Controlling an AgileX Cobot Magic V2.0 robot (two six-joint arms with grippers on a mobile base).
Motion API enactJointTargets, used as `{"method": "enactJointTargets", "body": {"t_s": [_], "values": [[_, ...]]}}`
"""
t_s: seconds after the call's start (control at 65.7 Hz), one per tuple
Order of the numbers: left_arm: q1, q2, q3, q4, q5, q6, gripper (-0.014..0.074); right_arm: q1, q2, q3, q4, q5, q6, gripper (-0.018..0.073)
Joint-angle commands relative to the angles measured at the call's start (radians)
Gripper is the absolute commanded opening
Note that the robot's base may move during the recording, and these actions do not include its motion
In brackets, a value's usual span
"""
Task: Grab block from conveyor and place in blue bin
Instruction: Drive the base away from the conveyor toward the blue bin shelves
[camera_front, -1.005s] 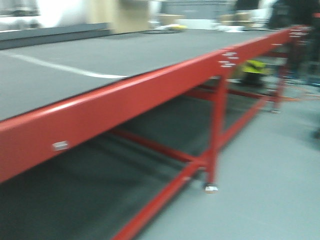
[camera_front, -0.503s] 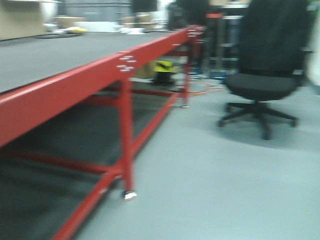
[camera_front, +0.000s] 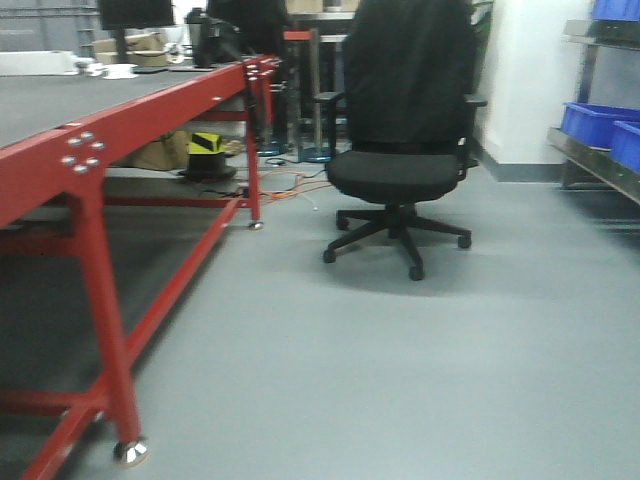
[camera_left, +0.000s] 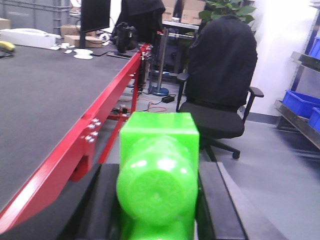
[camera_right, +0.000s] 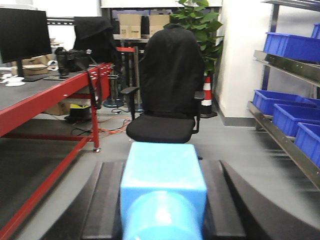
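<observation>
The exterior front-facing view has the conveyor (camera_front: 60, 150) along its left edge, grey belt on a red frame with silver bolts, one red leg ending in a shiny foot on the grey floor (camera_front: 400, 360). Beneath its far end sits a yellow-and-black object (camera_front: 206, 143) that is too blurred to name. A black office chair (camera_front: 400, 120) stands in the middle, well apart from the conveyor, and blue bins (camera_front: 592, 122) rest on a metal shelf at the far right. In the left wrist view the belt runs up the left side, and the left gripper (camera_left: 158, 172) has its jaws closed against the flanks of a green block (camera_left: 157, 150), which is held clear of the belt out past the red frame's edge. In the right wrist view the conveyor lies off to the left, and the right gripper (camera_right: 162, 167) clamps a blue block (camera_right: 162, 185) between its black fingers (camera_right: 107, 200), facing the chair with the bins lined up on the right.
</observation>
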Motion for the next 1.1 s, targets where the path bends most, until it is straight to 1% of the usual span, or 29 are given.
{"method": "enactJointTargets", "body": {"t_s": [0.0, 1.081], "values": [[-0.008, -0.004, 0.001, -0.004, -0.026, 0.000, -0.0111, 0.003, -0.003, 0.002, -0.004, -0.014, -0.004, -0.0167], [-0.008, -0.004, 0.001, -0.004, -0.026, 0.000, -0.0111, 0.003, -0.003, 0.002, -0.004, -0.014, -0.004, -0.0167]]}}
